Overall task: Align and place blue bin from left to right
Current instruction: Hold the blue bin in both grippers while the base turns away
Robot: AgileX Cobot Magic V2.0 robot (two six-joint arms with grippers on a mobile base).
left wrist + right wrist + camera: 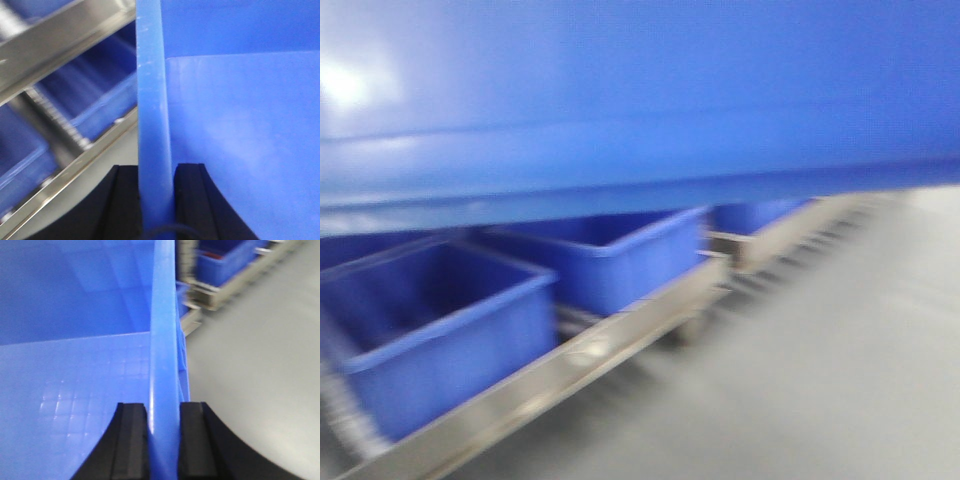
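The blue bin point(640, 90) is held up off the floor and fills the upper half of the front view, blurred. In the left wrist view my left gripper point(156, 172) is shut on the bin's left rim point(152, 100), one black finger on each side of the wall. My right gripper point(163, 410) is likewise shut on the bin's right rim point(164, 330). The bin's inside floor point(65, 405) shows in the right wrist view.
Below the held bin, darker blue bins point(430, 330) point(610, 255) stand in a row on a metal roller rack point(590, 355) running from lower left to upper right. Grey floor point(820, 380) lies to the right of the rack. The rack rail point(60, 55) also passes in the left wrist view.
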